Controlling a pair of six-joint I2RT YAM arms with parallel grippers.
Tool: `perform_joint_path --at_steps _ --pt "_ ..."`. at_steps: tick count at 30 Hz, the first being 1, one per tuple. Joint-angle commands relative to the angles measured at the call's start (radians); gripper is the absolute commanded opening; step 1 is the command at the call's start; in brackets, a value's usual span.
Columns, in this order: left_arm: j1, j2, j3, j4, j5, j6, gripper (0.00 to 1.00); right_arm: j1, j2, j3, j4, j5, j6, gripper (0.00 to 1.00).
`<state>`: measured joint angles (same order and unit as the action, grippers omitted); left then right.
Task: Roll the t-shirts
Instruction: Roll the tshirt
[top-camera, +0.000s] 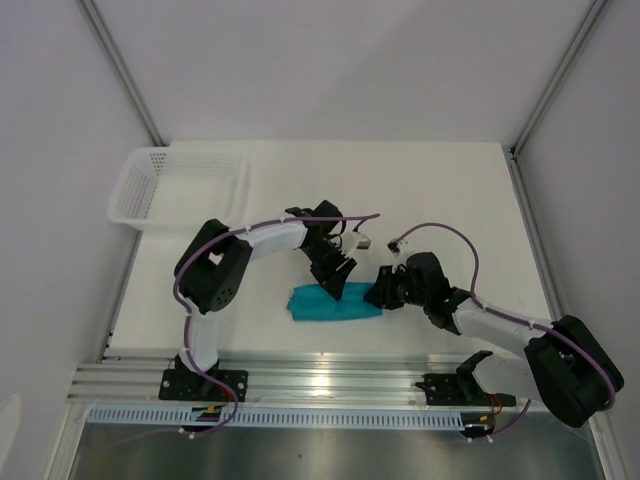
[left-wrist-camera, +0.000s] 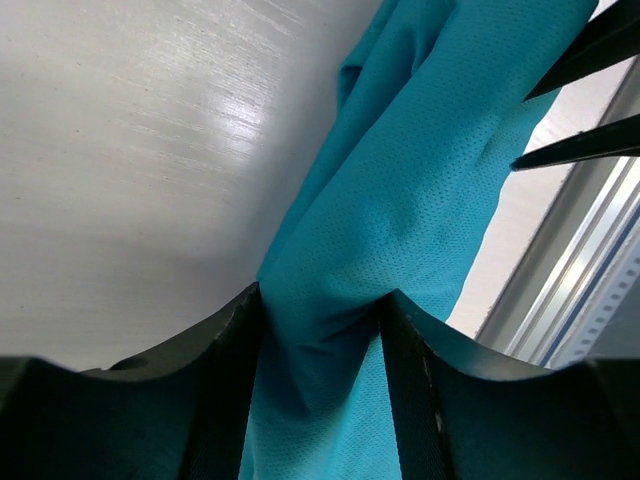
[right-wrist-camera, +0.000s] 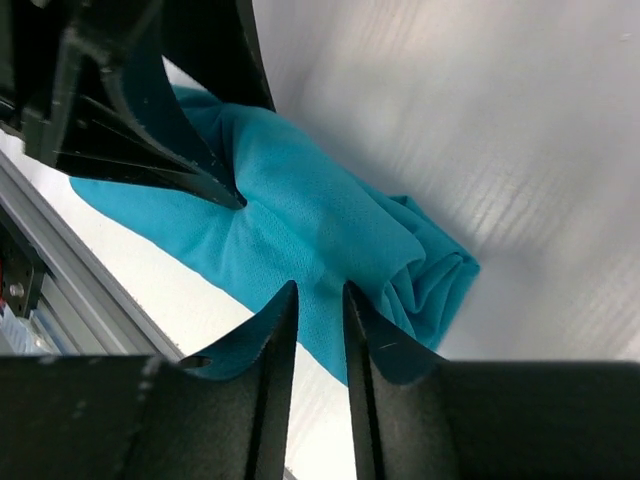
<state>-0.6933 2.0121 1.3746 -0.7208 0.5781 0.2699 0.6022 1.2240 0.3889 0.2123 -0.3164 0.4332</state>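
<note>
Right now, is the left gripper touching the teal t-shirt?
Touching. Left wrist view: the teal t-shirt is bunched inside the left gripper, pressed against both fingers.

teal t-shirt (top-camera: 320, 306), bunched into long bundle

A: Item count. Garments?
B: One teal t-shirt (top-camera: 335, 303).
A: Containers, surfaces?
B: One white mesh basket (top-camera: 128, 192); one bench (top-camera: 430, 190).
A: Hardware?
B: Two arms: left arm (top-camera: 215, 270), right arm (top-camera: 500, 325). Two fingers (left-wrist-camera: 225, 390) each, four total.
</note>
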Motion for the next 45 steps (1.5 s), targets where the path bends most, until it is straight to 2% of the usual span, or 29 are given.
perform_joint_path --at_steps 1,5,9,12,16,19,20,33,45 --pt "0.002 -0.003 -0.048 0.014 0.017 -0.047 0.52 0.002 -0.092 -0.001 -0.063 0.106 0.016 0.29" --pt "0.003 -0.006 -0.049 0.026 0.049 -0.066 0.49 0.004 -0.191 -0.010 -0.146 0.178 0.071 0.37" --pt "0.011 -0.009 -0.057 0.035 0.078 -0.064 0.47 0.004 -0.176 -0.022 -0.166 0.192 0.111 0.48" --pt "0.020 -0.006 -0.058 0.035 0.104 -0.055 0.40 0.002 -0.149 -0.027 -0.163 0.195 0.125 0.49" --pt "0.029 -0.001 -0.062 0.040 0.147 -0.047 0.25 0.002 -0.126 -0.030 -0.139 0.189 0.134 0.49" --pt "0.032 -0.001 -0.057 0.037 0.181 -0.041 0.02 0.001 -0.145 -0.033 -0.140 0.201 0.130 0.49" --pt "0.035 -0.006 -0.057 0.034 0.189 -0.040 0.01 -0.001 -0.153 -0.033 -0.142 0.204 0.130 0.49" --pt "0.133 -0.128 -0.055 0.023 0.252 -0.026 0.01 -0.062 -0.241 -0.007 -0.152 0.172 0.067 0.49" --pt "0.166 -0.093 -0.034 0.040 0.233 -0.052 0.01 -0.067 -0.173 0.016 -0.079 0.120 0.068 0.51"
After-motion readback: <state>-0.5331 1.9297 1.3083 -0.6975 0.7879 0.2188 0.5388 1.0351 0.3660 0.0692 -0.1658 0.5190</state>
